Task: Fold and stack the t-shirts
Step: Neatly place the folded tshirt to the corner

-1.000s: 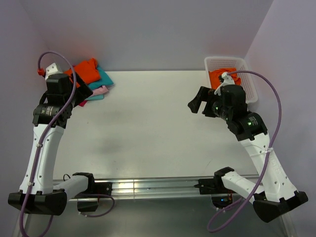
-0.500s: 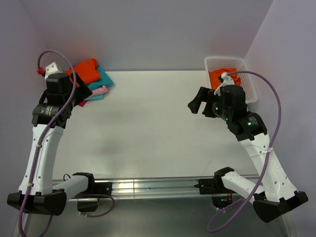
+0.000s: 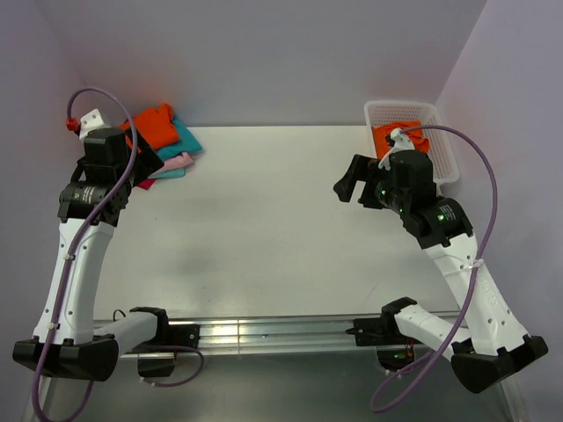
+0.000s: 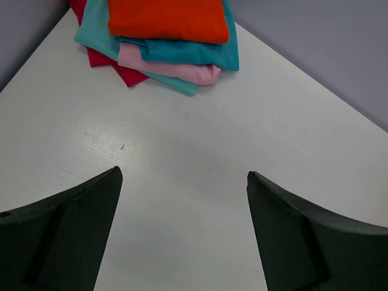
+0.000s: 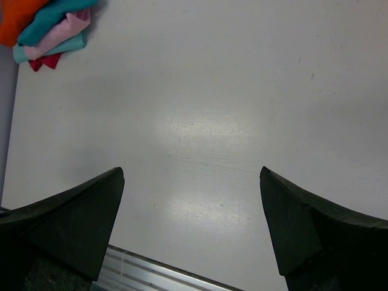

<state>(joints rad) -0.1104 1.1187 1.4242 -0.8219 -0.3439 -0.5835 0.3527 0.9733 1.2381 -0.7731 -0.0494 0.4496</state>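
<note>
Hovering empty over the table [image 3: 264,220], left hand [image 4: 183,176] splayed wide near the folded t-shirt stack [image 4: 170,36] in the far-left corner, right hand [image 5: 192,173] released beside the basket [image 3: 400,109] holding an orange t-shirt [image 3: 385,139].

**White table and what rests on it**

The flat white table [image 3: 264,220] runs between 2 side walls and 1 back wall. In its far left corner lies 1 stack of folded t-shirts [image 4: 163,42]. A crimson t-shirt [image 4: 124,73] at the bottom touches the surface, with teal, pink and orange layers above it. A white lattice basket [image 3: 400,105] stands in the far right corner. A metal rail [image 3: 264,330] runs along the near edge.
</note>
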